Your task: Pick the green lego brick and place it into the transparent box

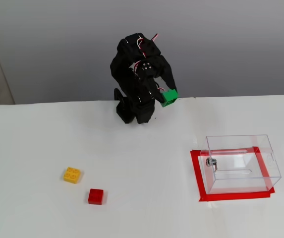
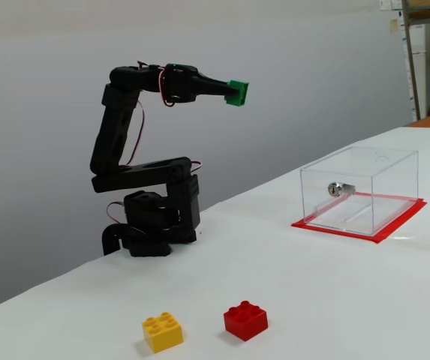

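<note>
The green lego brick (image 1: 169,97) (image 2: 237,92) is being held high above the table (image 1: 142,163) (image 2: 335,292), clamped between the tips of the gripper (image 1: 166,96) (image 2: 233,91), whose fingers are closing on its sides. In the side-on fixed view the gripper is pointing roughly level toward the right, with the brick at its very end, well clear of the white surface. In the view from above, the brick is sitting to the right of the black arm (image 1: 139,84) (image 2: 136,165), just over the far edge of the table.

The transparent box (image 1: 242,162) (image 2: 361,189) is standing upright on the table, well apart from the brick and to the right of the arm in both fixed views. It is resting inside a frame of red tape (image 1: 197,178) (image 2: 350,231), and a small metal knob (image 1: 209,162) (image 2: 337,188) is showing on one wall, beside a slot.

The yellow brick (image 1: 72,174) (image 2: 162,331) and the red brick (image 1: 95,196) (image 2: 245,319) are lying near each other on the table, apart, at the side away from the box.
</note>
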`<action>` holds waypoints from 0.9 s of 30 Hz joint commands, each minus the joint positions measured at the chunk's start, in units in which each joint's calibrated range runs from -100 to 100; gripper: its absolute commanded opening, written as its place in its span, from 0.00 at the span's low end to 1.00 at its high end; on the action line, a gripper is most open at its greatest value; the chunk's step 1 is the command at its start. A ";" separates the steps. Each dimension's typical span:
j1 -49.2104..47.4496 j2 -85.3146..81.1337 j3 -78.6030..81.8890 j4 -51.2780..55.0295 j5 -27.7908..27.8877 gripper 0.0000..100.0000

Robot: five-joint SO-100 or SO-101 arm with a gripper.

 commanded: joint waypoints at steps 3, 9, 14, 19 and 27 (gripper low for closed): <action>-6.48 2.49 -0.69 -0.06 0.16 0.03; -7.52 9.88 1.75 -1.27 -0.36 0.03; -10.18 18.87 1.93 -6.93 -0.36 0.03; -14.10 29.65 1.48 -12.59 -0.36 0.03; -16.76 44.92 -0.24 -22.77 -0.21 0.03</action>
